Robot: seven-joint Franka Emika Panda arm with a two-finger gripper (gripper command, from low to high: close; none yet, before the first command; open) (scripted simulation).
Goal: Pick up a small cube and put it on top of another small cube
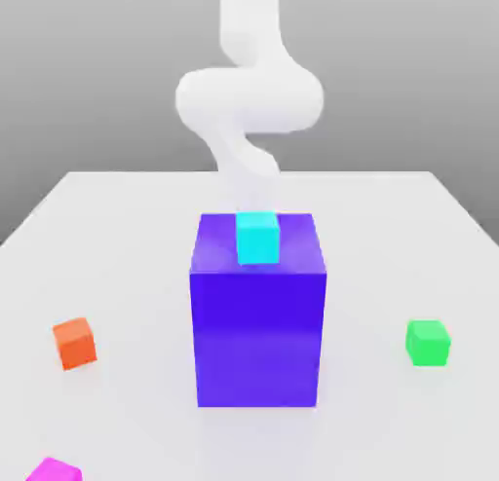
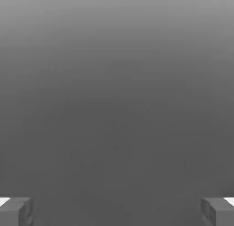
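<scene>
The small magenta cube (image 1: 54, 470) lies at the near edge on the exterior view's left, partly cut off by the frame. A cyan small cube (image 1: 257, 238) rests on top of the big purple-blue block (image 1: 258, 323) in the middle of the table. The white arm (image 1: 249, 99) rises behind that block, with the hand out of frame in the exterior view. In the hand view my gripper (image 2: 117, 212) is open, its two fingertips (image 2: 16, 211) far apart with nothing between them, and only grey background shows beyond.
An orange cube (image 1: 74, 343) sits on the exterior view's left and a green cube (image 1: 428, 342) on its right, both on the white table (image 1: 127, 236). The tall block stands between the arm and the near cubes.
</scene>
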